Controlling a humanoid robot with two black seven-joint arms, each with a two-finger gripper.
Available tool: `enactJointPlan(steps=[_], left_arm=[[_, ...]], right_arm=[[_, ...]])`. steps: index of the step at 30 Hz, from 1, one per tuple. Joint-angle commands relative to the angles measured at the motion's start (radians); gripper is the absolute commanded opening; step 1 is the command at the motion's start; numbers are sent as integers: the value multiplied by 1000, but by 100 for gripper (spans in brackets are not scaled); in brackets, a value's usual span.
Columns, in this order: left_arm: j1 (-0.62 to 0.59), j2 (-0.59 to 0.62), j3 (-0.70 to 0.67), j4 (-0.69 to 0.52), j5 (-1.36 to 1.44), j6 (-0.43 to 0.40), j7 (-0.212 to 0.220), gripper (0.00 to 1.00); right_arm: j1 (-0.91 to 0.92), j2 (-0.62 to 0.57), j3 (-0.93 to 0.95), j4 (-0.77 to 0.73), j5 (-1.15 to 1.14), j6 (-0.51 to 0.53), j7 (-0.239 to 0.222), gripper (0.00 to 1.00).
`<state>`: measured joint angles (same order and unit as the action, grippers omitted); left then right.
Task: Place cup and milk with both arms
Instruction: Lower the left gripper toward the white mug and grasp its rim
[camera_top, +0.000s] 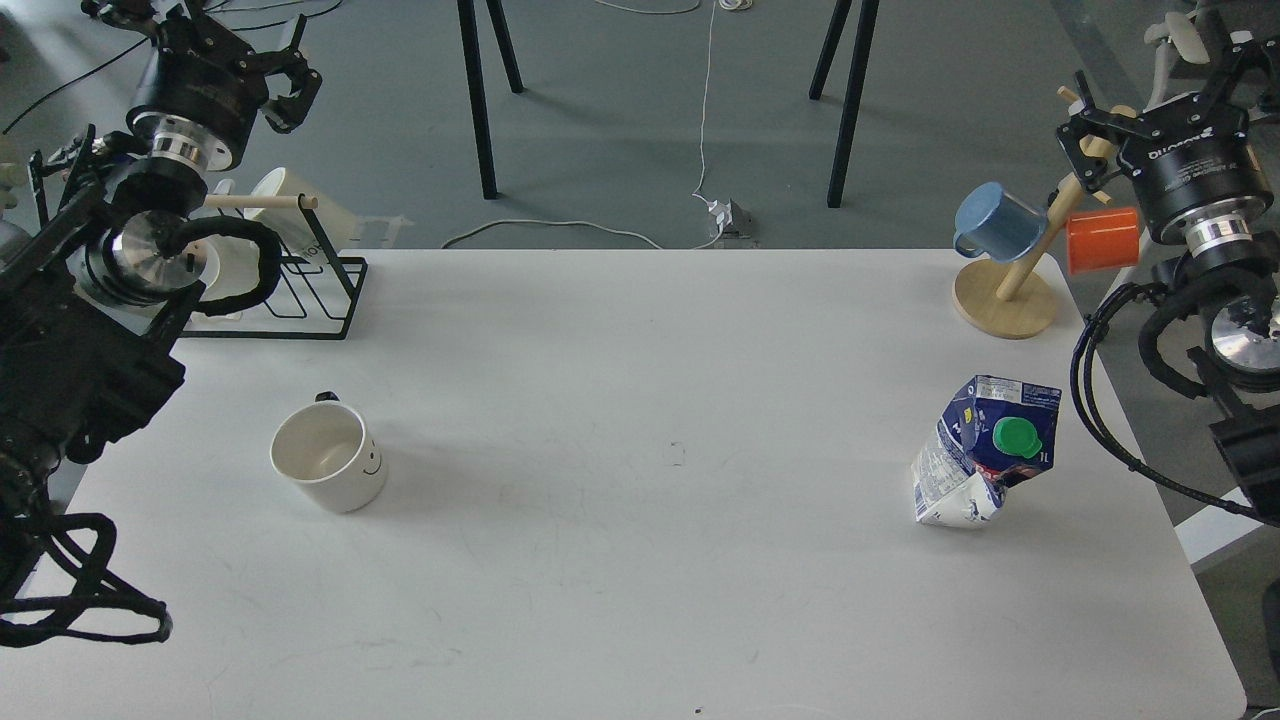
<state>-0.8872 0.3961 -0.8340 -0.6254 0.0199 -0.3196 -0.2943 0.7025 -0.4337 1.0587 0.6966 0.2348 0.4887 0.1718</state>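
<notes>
cup (330, 457): upright on the surface (640, 560), front-left part, mouth up and empty, smiley side facing right, dark handle poking out at the back. Standing free, nothing touching it.
milk (985, 450): upright on the right side of the surface, dented, leaning a bit, green cap facing the camera. Also free, nothing touching it.
layout reason: judged as start setup, one thing per side, cup on the left arm's side, milk on the right arm's side, so each arm can take its own without crossing.
left claw (285, 80): raised at far left, beyond the back edge of the surface, over the rack (300, 300). Fingers look spread, holding nothing.
right claw (1085, 125): raised at far right, by the mug tree (1005, 295). Released, fingers apart, nothing between them; a tree peg sits close to it in view, cannot tell if it touches.
cup vs left claw: well apart. Cup lies nearer to the robot than the claw and a little to the right of it; claw is high, cup low on the surface.
milk vs right claw: well apart. Milk is nearer to the robot and inward of the claw, down on the surface.
bystanders: cream mugs (290, 215) on the rack, blue mug (998, 222) and orange mug (1103, 240) on the tree; not task items.
step: judged not started, neither thing gripped, middle of the surface bare.
next need: each arm must drop and come forward; dented milk may squash or tip if pinched low.
</notes>
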Motion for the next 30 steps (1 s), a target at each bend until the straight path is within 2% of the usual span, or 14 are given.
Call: enactJointPlan(steps=[1,7,8,10,13,17,21,26,30], left_arm=[[-1,0,3,-1,0,-9,-5,99],[13,12,6,-1,-1,-21,9,99],[25,16,19,-4,2,-47,13,99],[60,27,39,-36,15,-149,17,99],[102,120,81,-149,86,-169,15,99],[175,310,145,-423,268,-121,14,99],[250,495,171,-620,551,-102,9,98],[321,579,167,-652,998,-72,6,97],[388,610,170,-663,1297,-1,-16,93]], right_arm=[[-9,-8,3,1,0,0,5,99],[-18,-8,3,17,0,0,8,99],[-20,-8,6,20,1,0,8,99],[-20,-8,17,26,1,0,8,99],[-20,-11,24,73,3,0,8,99],[-79,-14,32,156,3,0,11,99],[-172,-11,96,221,1,0,11,99],[-219,-17,121,270,1,0,11,99],[-239,-43,155,287,1,0,11,99]])
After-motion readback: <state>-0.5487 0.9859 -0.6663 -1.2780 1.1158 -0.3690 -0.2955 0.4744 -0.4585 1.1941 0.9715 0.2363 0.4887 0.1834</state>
